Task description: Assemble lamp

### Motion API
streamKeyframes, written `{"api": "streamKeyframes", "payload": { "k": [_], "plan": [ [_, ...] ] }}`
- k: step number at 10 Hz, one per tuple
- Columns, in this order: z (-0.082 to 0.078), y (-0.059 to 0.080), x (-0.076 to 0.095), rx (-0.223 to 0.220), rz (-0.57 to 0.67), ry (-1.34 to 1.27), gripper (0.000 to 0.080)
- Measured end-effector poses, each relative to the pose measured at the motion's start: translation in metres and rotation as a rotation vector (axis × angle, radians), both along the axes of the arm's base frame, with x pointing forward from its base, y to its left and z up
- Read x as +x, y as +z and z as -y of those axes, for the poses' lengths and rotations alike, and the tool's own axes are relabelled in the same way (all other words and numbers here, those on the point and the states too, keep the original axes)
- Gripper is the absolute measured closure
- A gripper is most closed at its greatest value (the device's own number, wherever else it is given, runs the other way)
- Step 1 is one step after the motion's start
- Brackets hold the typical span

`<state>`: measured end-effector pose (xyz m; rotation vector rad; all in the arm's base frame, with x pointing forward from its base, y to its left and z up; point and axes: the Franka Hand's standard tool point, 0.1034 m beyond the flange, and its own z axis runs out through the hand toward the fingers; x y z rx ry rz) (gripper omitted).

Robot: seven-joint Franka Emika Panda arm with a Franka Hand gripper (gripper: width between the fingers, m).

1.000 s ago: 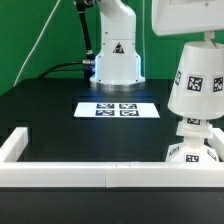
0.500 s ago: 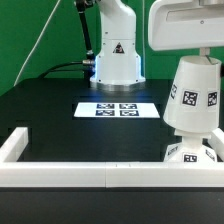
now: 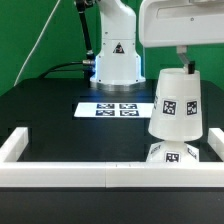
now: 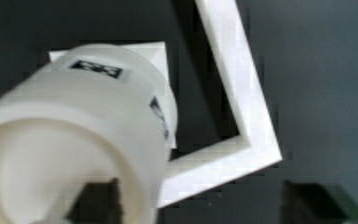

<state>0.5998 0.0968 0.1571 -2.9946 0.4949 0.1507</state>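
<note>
Shade over base

Shade (image 3: 178,105) hangs under the gripper (image 3: 186,66), above the base (image 3: 178,153); finger state cannot be told.

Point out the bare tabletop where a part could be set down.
Free: the black stretch between the marker board and the front white rail, toward the exterior view's left. Crowded: the right corner, where the shade in the gripper sits over the base.

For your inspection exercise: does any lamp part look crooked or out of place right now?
No. The shade hangs roughly upright over the base near the fence corner. Nothing looks broken or spilled.
</note>
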Motion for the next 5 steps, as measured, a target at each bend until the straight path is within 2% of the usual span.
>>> {"api": "streamKeyframes", "payload": {
  "k": [1,2,3,5],
  "plan": [
    [0.001,0.007,-0.001,-0.014,-0.042,0.023,0.0230],
    [-0.001,0.012,0.001,-0.033,-0.063,0.049,0.0230],
    [-0.007,0.014,-0.001,-0.061,-0.089,0.065,0.0128],
    [-0.033,0.009,-0.004,-0.121,-0.111,0.056,0.0101]
  ]
}}
